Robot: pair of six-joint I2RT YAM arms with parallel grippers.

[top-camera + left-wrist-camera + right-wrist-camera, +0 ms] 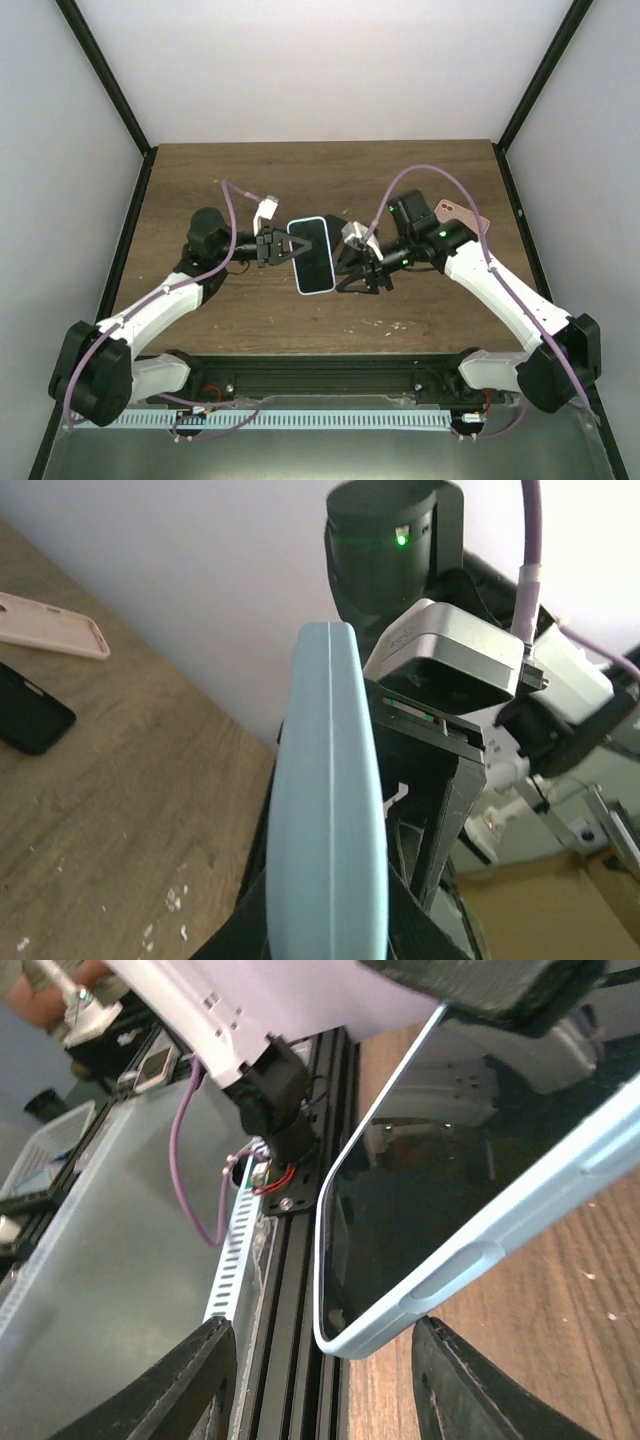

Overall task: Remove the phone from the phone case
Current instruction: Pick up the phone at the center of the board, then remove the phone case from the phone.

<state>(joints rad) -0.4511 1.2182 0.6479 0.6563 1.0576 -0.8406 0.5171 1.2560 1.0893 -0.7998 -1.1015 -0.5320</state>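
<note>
Holding phone (312,255): left end effector (281,247); wrist view shows right end effector (322,1345) wide.

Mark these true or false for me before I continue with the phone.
1. The phone sits in its light blue case. True.
2. The left fingers grip the cased phone. True.
3. The phone lies flat on the table. False: it is held off the wood.
4. The right fingers are clamped shut on the phone. False: they stand wide apart, with the phone's corner between them.
5. A pink case lies on the table behind the right arm. True.
</note>
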